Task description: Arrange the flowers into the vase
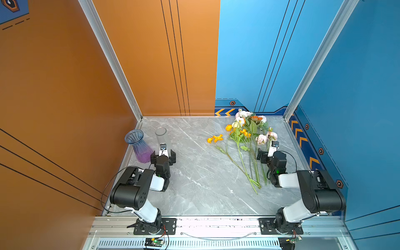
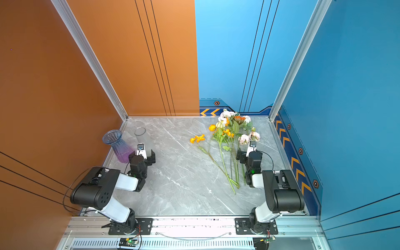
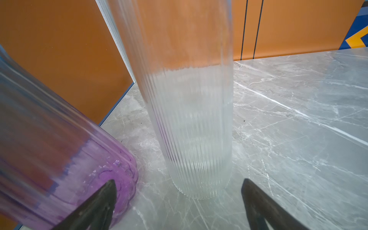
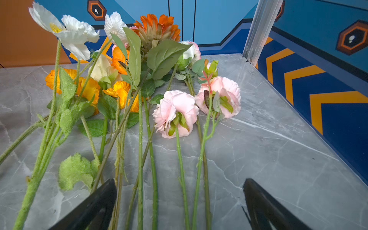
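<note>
The flowers (image 1: 246,138) (image 2: 231,138) lie in a loose bunch on the right of the table, blooms toward the back wall; orange, white and pink heads show in the right wrist view (image 4: 139,89). One orange flower (image 1: 215,138) lies apart, left of the bunch. A clear ribbed vase (image 1: 161,135) (image 2: 141,135) (image 3: 189,119) stands upright at the back left. My left gripper (image 1: 163,154) (image 3: 179,180) is open just in front of its base, apart from it. My right gripper (image 1: 269,154) (image 4: 180,179) is open low over the stems, several lying between its fingers.
A purple and blue fluted vase (image 1: 139,147) (image 3: 49,149) stands beside the clear one, close to my left gripper's finger. An orange wall (image 1: 65,97) bounds the left, a blue wall (image 1: 346,108) the right. The grey marble table (image 1: 194,173) ends at a metal rail in front.
</note>
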Robot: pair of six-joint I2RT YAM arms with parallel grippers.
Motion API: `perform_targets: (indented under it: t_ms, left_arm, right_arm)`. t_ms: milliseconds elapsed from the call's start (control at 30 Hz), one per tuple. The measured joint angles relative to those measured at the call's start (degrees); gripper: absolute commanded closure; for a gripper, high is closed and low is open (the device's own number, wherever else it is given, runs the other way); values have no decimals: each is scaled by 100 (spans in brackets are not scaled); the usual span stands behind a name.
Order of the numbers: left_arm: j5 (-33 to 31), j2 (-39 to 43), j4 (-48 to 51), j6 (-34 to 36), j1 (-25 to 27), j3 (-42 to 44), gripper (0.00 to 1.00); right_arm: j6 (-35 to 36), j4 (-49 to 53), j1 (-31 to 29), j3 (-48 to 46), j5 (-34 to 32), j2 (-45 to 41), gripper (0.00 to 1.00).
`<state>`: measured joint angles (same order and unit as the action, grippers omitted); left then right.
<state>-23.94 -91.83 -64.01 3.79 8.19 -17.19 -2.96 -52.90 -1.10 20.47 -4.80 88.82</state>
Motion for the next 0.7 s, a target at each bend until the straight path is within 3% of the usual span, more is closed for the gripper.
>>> perform_targets:
  t_ms: [700]
  left_arm:
    - [9, 0, 181, -61, -70, -50, 2]
  right_arm:
    - [-2, 0, 2, 0, 2, 0, 0]
